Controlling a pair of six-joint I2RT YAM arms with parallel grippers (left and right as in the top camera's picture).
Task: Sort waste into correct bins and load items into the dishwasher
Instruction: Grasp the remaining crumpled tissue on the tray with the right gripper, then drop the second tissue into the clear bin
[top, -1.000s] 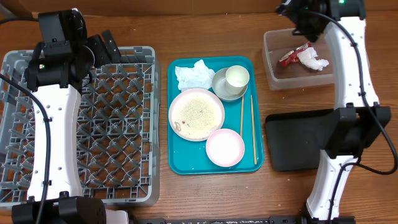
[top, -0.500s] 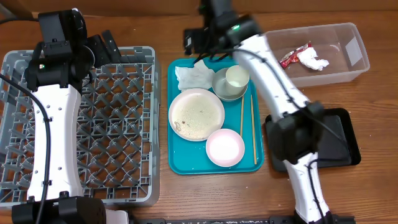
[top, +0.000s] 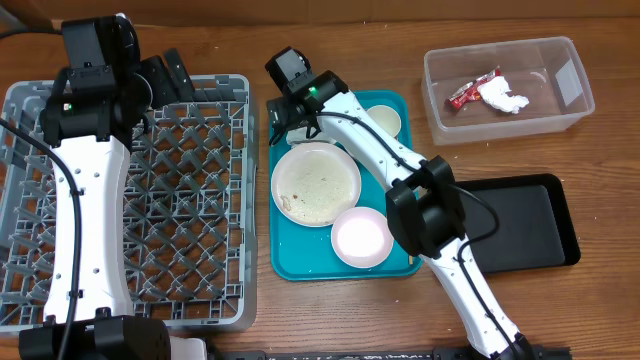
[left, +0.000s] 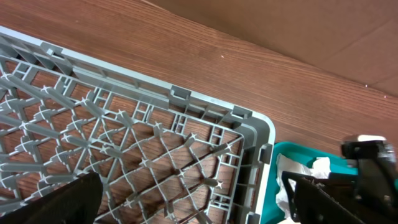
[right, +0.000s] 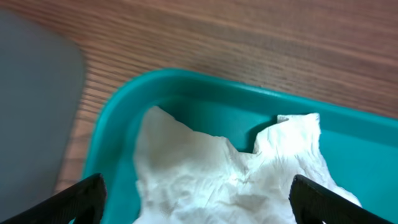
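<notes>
My right gripper (top: 290, 108) is open and hovers just above the crumpled white napkin (right: 230, 177) in the far-left corner of the teal tray (top: 290, 265); its fingers (right: 208, 202) straddle the napkin without gripping it. The plate (top: 316, 183) carries rice-like scraps. The small white-pink bowl (top: 361, 238) sits in front of it. The white cup (top: 385, 120) stands in the grey bowl, partly behind my arm, and the chopsticks are mostly hidden. My left gripper (top: 165, 75) is open and empty over the grey dish rack's (top: 180, 220) far-right corner (left: 249, 121).
The clear tub (top: 560, 110) at the far right holds a red-and-white wrapper (top: 468, 92) and a white paper wad (top: 503, 98). The black tray (top: 530, 225) lies in front of it. My right arm stretches across the teal tray's right side.
My right arm has swung from the clear tub at the far right across to the teal tray's far-left corner, over the napkin. The left arm has not moved.
</notes>
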